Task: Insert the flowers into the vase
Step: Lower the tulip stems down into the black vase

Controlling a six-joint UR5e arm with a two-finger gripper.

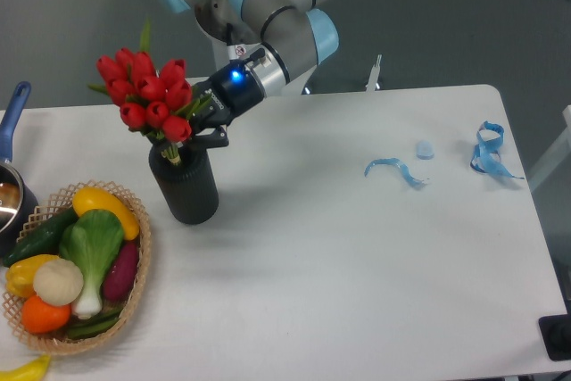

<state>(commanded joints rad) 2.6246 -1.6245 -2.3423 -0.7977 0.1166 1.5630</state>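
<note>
The flowers (148, 94), a bunch of red tulips with green leaves, stand tilted to the left, their stems reaching down into the mouth of the vase (186, 186). The vase is a black ribbed cylinder standing upright on the white table, left of centre. My gripper (202, 122) comes in from the upper right, just above the vase's rim, and is shut on the stems below the flower heads. The lower ends of the stems are hidden inside the vase.
A wicker basket (136, 283) of vegetables sits at the front left, close to the vase. A blue-handled pot (11, 167) stands at the left edge. Blue ribbon scraps (394, 169) and a blue tangle (490, 151) lie at the right.
</note>
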